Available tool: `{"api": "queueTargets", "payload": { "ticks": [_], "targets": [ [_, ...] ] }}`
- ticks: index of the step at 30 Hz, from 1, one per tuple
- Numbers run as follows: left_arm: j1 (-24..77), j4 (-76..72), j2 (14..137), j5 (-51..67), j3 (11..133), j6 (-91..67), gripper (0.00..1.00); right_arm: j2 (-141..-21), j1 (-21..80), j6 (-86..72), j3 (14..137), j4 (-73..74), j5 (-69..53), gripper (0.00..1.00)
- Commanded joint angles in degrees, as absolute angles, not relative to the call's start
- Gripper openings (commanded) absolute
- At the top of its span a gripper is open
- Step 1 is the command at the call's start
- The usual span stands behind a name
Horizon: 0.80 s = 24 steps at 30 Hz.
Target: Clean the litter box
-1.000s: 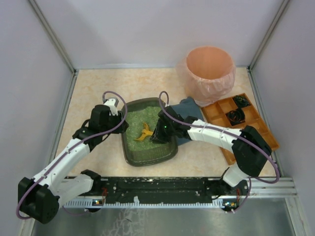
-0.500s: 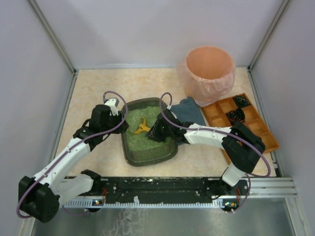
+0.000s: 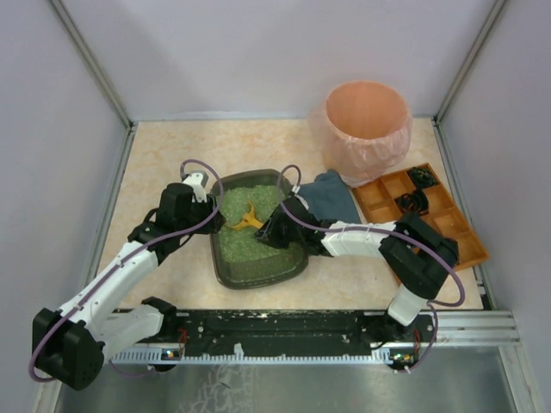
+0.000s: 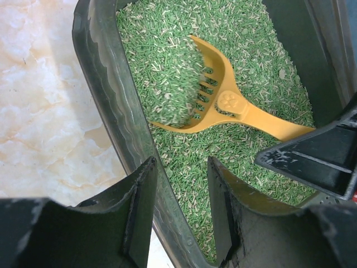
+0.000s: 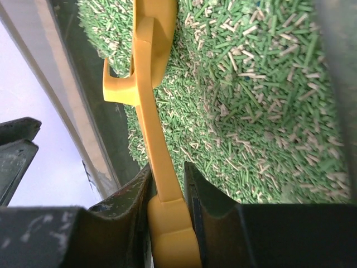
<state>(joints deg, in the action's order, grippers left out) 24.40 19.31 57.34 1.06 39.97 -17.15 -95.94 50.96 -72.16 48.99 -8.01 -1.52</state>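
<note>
The dark grey litter box (image 3: 258, 280) with green litter sits mid-table. My left gripper (image 3: 213, 217) straddles its left rim (image 4: 106, 95), one finger outside and one inside (image 4: 181, 162), part open over the wall. My right gripper (image 3: 274, 232) is shut on the handle of an orange slotted scoop (image 3: 248, 222). The scoop head (image 4: 223, 103) lies tilted on the litter with granules in it. In the right wrist view the handle (image 5: 146, 78) runs up from between my fingers (image 5: 166, 167). The right gripper's black body also shows in the left wrist view (image 4: 312, 156).
A blue cloth (image 3: 331, 196) lies just right of the box, under my right arm. A round pink-lined bin (image 3: 366, 120) stands at the back right. An orange compartmented tray (image 3: 430, 215) holds small dark items at the right wall.
My right gripper has pushed the scoop left and slightly farther back through the litter, and the right elbow has drawn in. The left arm has not moved; the box has shifted slightly left.
</note>
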Motion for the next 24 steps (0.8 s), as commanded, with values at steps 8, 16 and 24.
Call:
{"api": "queueTargets", "payload": {
  "ticks": [8, 16, 24],
  "targets": [
    [24.59, 18.95, 57.20, 1.38, 40.66, -17.46, 0.47, -83.94, 49.34, -69.52, 43.35, -11.34, 2.49, 0.00],
    [24.54, 18.86, 57.00, 1.34, 40.59, -17.43, 0.47, -80.68, 46.93, -69.92, 40.34, -13.26, -2.28, 0.00],
    [24.54, 18.77, 57.12, 1.47, 40.69, -17.43, 0.47, -74.07, 43.92, -68.10, 32.49, -21.51, -9.57, 0.00]
  ]
}}
